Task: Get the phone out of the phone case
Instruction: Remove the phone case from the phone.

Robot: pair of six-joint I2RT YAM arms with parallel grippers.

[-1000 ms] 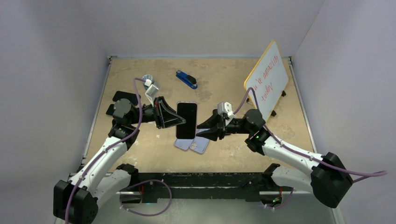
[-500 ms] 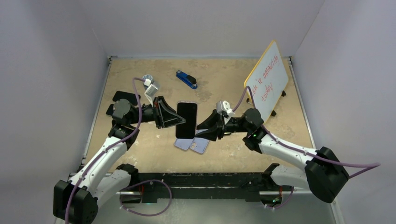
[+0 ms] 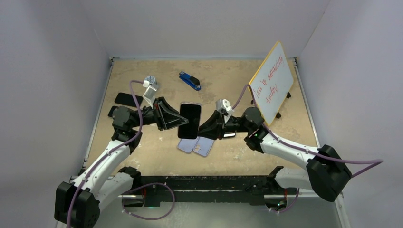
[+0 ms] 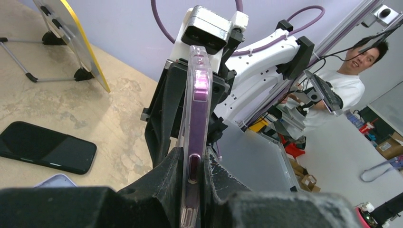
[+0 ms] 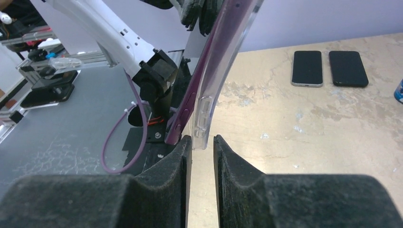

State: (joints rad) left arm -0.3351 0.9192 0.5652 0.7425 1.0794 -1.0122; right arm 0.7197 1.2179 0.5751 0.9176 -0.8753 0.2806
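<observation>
Phone (image 3: 189, 121) (screen up) runs 12-to-6 o'clock. Left gripper (image 3: 179, 122) clamps it; right gripper (image 3: 202, 130) sits barely parted astride the case (image 5: 211, 102).

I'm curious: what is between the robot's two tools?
A purple phone in a clear plastic case sits between the left tool and right tool; the top view shows it.

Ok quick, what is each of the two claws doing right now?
Left gripper: closed, holding the phone.
Right gripper: nearly closed around the phone case edge; gripping or not cannot be told.
</observation>
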